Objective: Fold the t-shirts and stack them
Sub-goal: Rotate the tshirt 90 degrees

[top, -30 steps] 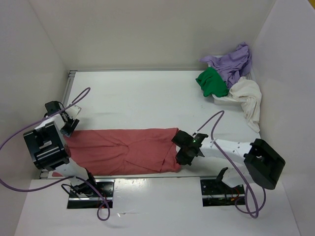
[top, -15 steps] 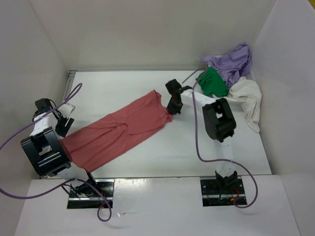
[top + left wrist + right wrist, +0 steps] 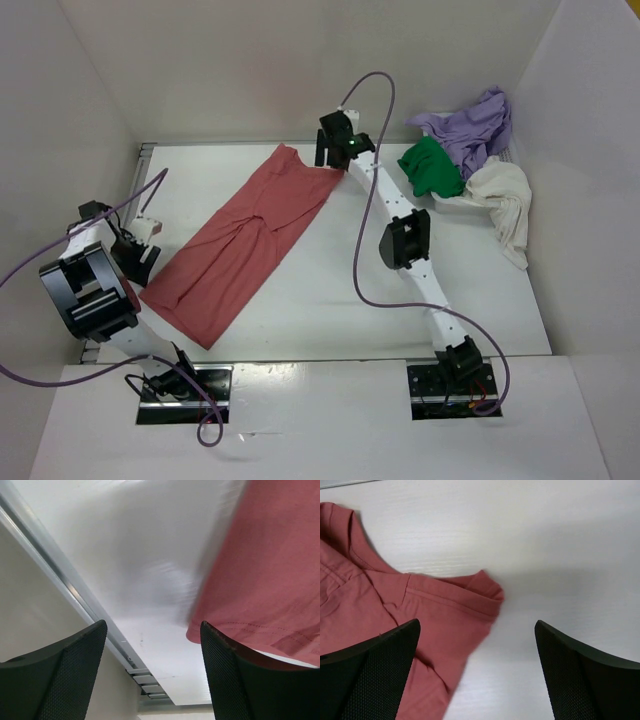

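Under my right gripper point(image 3: 476, 625): the far end of the salmon-red shirt point(image 3: 435, 610) lies flat on the white table point(image 3: 545, 540). One sleeve corner is folded over and pokes toward the gap between my fingers.
Right gripper state: the fingers are wide apart and hold nothing.
Beside my left gripper point(image 3: 153, 625): the near hem of the shirt, with its stitched edge, runs behind one finger. I see bare table and the metal rail at its edge in the gap.
Left gripper state: the fingers are apart and hold nothing.
Red shirt look: it is a long, narrow strip with its sides folded in and a crease across the middle. It slants across the table from my left gripper up to my right gripper.
Off to the right of my right gripper: the green shirt point(image 3: 432, 168), the lavender shirt point(image 3: 472, 125) and the cream shirt point(image 3: 505, 195) sit in a messy heap, well apart from the red one.
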